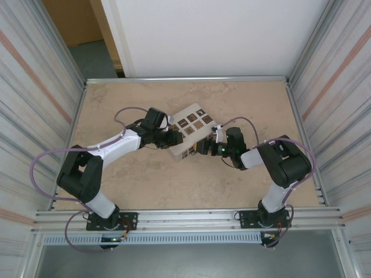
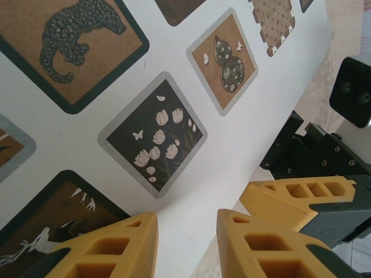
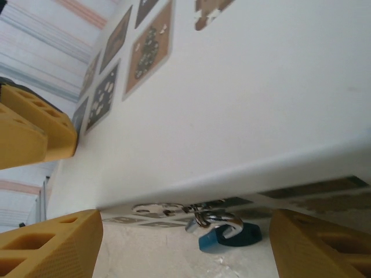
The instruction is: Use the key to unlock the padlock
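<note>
Notably, right wrist view resolves padlock point(image 3: 223, 233), blurred, at box point(image 3: 243, 104) edge; right fingers point(image 3: 52, 246) apart; left fingers point(image 2: 116, 249), partly open.

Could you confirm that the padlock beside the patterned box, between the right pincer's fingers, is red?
Not quite: the right wrist view shows the padlock with a blue body, not red; it does lie beside the patterned box, between the fingers of the right pincer.

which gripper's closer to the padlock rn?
Right. The right gripper has the padlock just ahead between its open jaws, by the box; the left gripper sits across it.
</note>
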